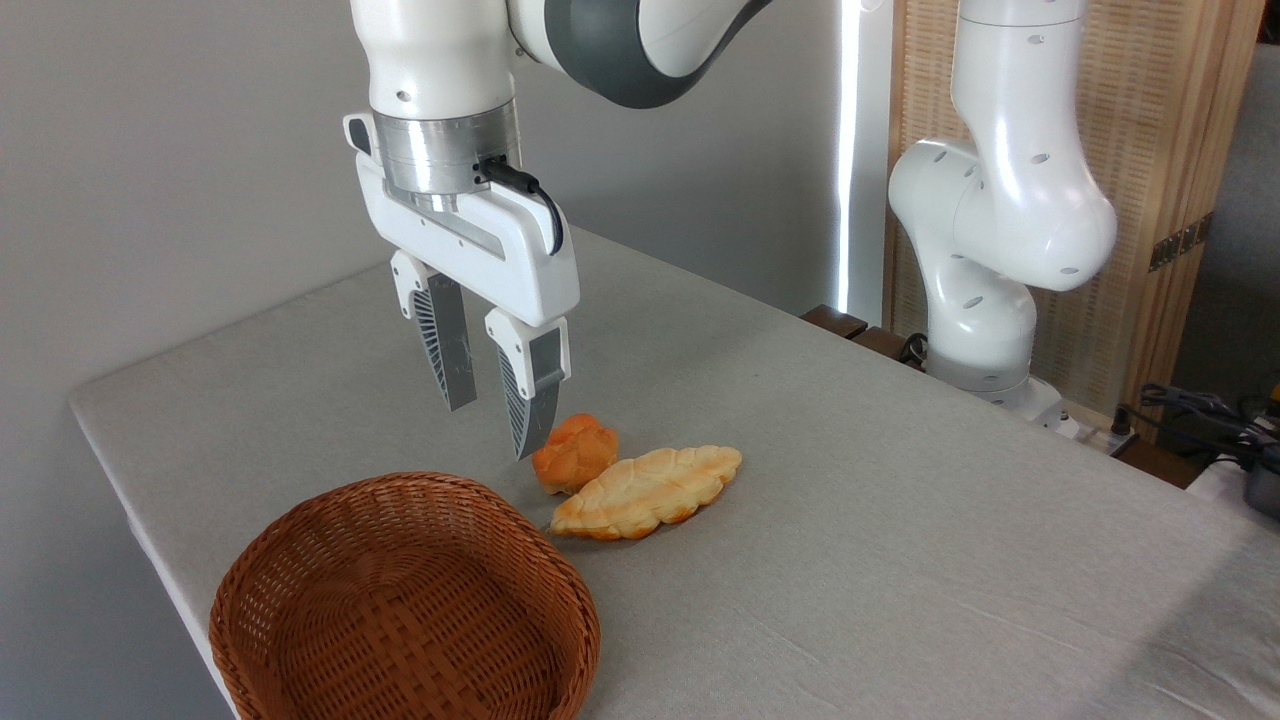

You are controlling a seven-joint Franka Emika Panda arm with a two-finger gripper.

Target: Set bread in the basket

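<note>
The claw [492, 428] is hanging with its fingers parted and gripping nothing, its right fingertip just left of the bread [574, 452]. The bread is sitting on the grey bench [900, 520], touching the paler flat bread [648, 491] lying nearer and right. The empty basket [404, 605] is resting near-left, apart from both

Arm [1000, 190]: glossy white shells, rounded joints, small dark round holes on the casings; one dark grey band at the upper joint. Wrist: brushed silver metal ring, black cable [530, 190] plugged in at its side, looping down over the hand. Gripper [491, 428]: white boxy body with a grey slanted stripe; two grey tapered fingers [447, 350], ribbed faces, white mounts.
</note>
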